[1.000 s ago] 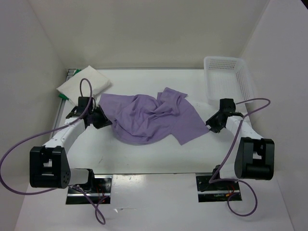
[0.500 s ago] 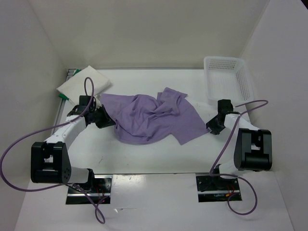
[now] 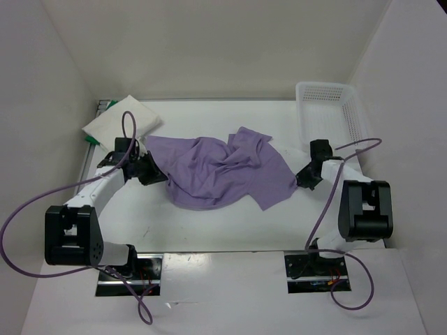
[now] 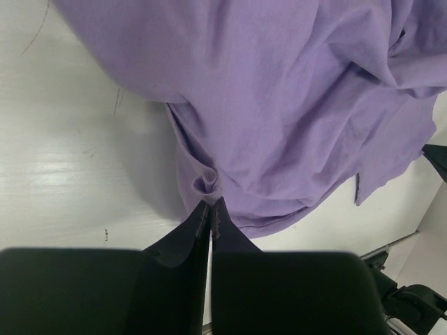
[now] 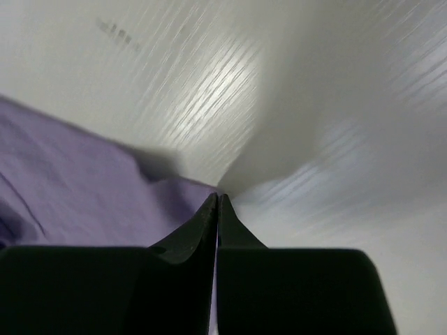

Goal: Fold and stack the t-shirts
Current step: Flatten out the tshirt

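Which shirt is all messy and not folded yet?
The purple shirt, lying crumpled in the middle. The white shirt is folded neatly in the back left corner, with a bit of green shirt peeking out under it.

We see a white table (image 3: 230,223) with a crumpled lavender t-shirt (image 3: 223,171) lying between the left fingers (image 4: 192,230) and right fingers (image 5: 202,227) (both touch its edges). Beyond the left fingers a folded white t-shirt (image 3: 122,122) covers a green t-shirt (image 3: 91,140); beyond the right fingers stands a basket (image 3: 323,85).

Green t-shirt (image 3: 89,142) mostly hidden, seemingly beneath white t-shirt (image 3: 122,120).
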`<state>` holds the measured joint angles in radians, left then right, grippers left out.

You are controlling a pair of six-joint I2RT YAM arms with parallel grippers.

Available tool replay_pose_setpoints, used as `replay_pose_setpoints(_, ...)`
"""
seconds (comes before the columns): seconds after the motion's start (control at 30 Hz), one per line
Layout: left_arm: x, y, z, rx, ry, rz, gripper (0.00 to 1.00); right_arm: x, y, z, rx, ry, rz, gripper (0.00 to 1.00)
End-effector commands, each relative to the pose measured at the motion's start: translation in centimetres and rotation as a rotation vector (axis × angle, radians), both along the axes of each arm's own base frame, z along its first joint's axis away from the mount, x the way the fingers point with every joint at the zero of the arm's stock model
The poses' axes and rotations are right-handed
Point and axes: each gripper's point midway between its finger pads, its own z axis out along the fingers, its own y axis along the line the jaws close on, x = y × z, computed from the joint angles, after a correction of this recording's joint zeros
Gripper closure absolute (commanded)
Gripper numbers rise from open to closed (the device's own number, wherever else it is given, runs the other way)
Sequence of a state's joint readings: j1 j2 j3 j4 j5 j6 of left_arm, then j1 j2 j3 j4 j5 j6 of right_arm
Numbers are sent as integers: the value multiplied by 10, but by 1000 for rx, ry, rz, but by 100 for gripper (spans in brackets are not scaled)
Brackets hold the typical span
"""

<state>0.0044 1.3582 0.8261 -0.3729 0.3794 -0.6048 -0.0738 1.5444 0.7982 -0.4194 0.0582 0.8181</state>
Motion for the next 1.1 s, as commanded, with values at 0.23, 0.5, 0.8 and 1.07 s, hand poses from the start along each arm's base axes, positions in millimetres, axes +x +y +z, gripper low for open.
replay_pose_setpoints(0.23,66,-5,172,-104,-332,81,100,29,33,283,-177,-540,189,100)
replay_pose_setpoints(0.5,55,67,391,-76,-799,294,100,-43,22,589,-292,-1230,143,100)
replay_pose_setpoints(0.8,36,97,482,-46,-1021,413,100,-65,40,692,-246,-1581,135,100)
replay_pose_setpoints(1.07,104,115,382,-81,-840,436,100,99,94,597,-321,-1306,275,100)
